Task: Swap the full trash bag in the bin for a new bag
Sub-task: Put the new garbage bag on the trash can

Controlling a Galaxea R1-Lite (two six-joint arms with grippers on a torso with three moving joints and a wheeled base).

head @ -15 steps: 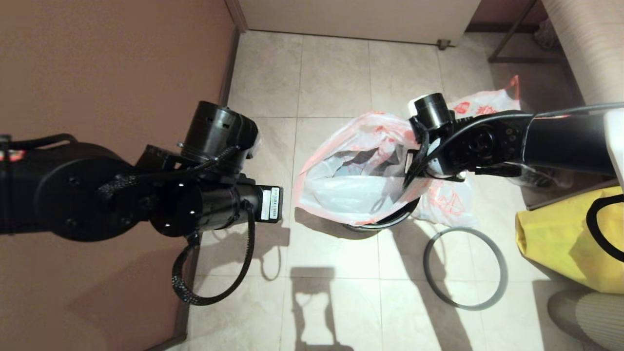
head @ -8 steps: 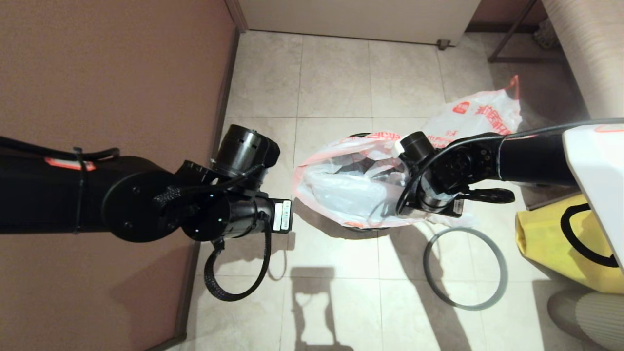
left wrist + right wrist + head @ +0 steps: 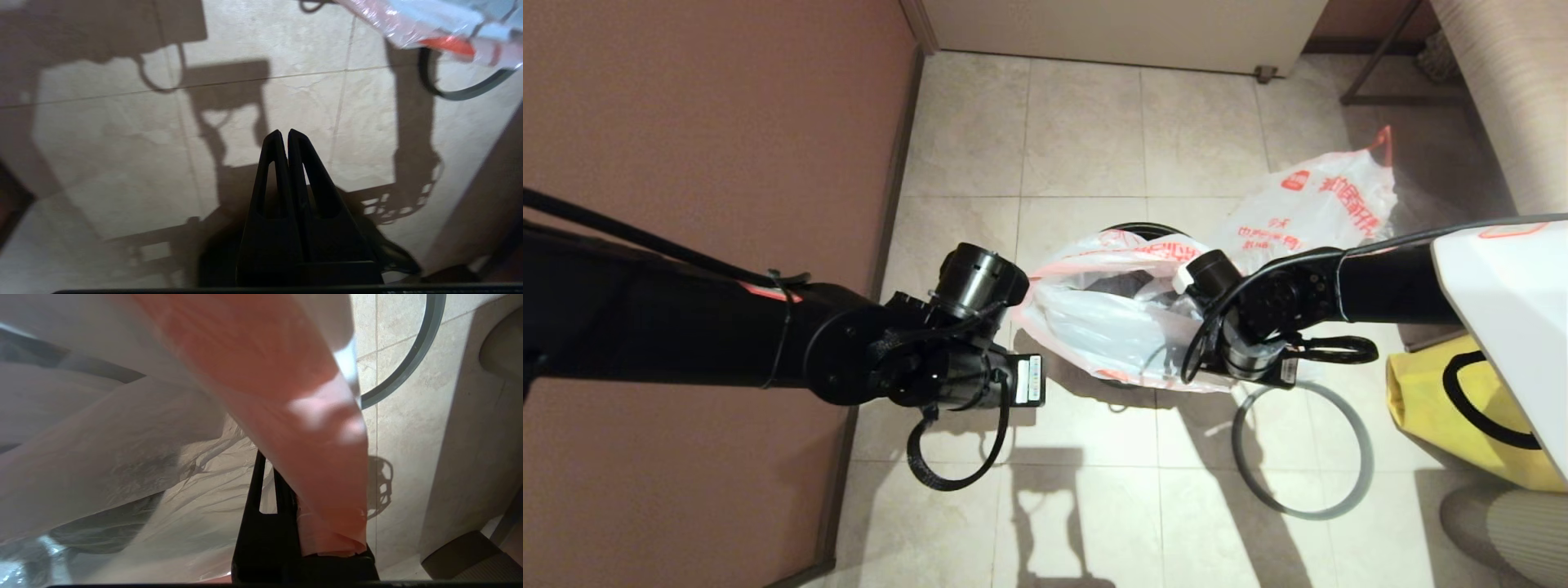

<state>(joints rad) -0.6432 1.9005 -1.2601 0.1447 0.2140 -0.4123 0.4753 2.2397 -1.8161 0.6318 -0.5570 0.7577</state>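
The new bag, thin white plastic with red edges, is spread open over the bin, whose black rim shows behind it. My right gripper is shut on the bag's red-edged handle at the bin's near right side; the plastic hides one finger. The full trash bag, with red print, lies on the floor behind my right arm. My left gripper is shut and empty. It hangs over bare floor tiles just left of the bin, apart from the bag.
The bin's grey ring lies loose on the floor to the near right. A big yellow bag stands at the right edge. A brown wall runs close along the left, and a pale cabinet front closes the far side.
My right gripper has drawn the bag's handle down and toward me over the bin's near right rim. My left arm has swung right and lower, closer to the bin.
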